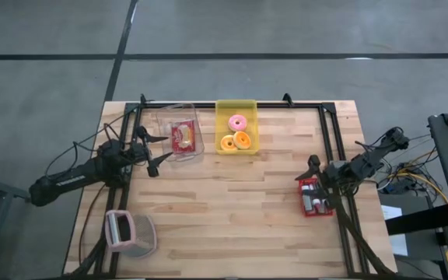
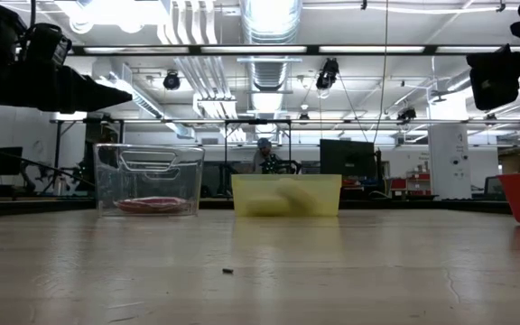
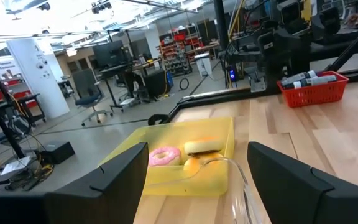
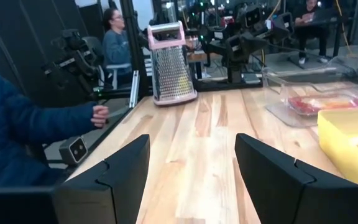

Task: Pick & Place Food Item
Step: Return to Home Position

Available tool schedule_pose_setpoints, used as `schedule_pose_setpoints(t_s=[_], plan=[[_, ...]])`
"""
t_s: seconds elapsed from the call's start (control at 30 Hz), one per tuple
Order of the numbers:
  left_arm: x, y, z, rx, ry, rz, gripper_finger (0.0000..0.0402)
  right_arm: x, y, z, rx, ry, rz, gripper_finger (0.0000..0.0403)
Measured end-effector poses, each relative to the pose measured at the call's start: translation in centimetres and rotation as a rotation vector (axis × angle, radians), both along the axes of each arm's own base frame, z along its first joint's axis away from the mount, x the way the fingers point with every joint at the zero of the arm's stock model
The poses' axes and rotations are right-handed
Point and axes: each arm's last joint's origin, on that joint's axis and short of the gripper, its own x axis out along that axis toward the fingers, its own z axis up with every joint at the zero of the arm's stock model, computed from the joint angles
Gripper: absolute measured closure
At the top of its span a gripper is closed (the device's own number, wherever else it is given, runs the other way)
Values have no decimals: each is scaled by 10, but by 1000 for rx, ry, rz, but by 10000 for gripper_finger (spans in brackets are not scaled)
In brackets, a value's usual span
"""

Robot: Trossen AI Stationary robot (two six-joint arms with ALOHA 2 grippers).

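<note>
A yellow bin (image 1: 236, 109) at the table's far middle holds a pink doughnut (image 1: 237, 122) and two orange ones (image 1: 235, 141); the left wrist view shows the bin (image 3: 166, 183) and the pink doughnut (image 3: 165, 155) too. Left of it stands a clear container (image 1: 166, 124) with a red-wrapped food item (image 1: 183, 138) on its floor. My left gripper (image 1: 164, 149) hangs open and level just beside the clear container's near left side, its fingers (image 3: 114, 177) bare. My right gripper (image 1: 306, 171) is open at the table's right, above a red basket (image 1: 315, 198), holding nothing.
A pink-handled metal grater (image 1: 124, 232) stands at the near left corner. The red basket with small items sits by the right edge. A black frame (image 1: 329, 132) runs around the table. In the right wrist view a person in a blue sleeve (image 4: 23, 134) stands beyond the table's left side.
</note>
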Motion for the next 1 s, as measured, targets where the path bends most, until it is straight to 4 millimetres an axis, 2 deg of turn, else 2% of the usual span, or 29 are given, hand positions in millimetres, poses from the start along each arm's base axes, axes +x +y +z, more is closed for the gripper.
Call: schedule_pose_setpoints(t_s=[0.37, 1.0], plan=[[0, 0, 0, 0, 0, 0, 124, 3, 2, -3, -70, -1, 4, 170], [0, 0, 0, 0, 0, 0, 124, 4, 3, -4, -76, 7, 6, 170]])
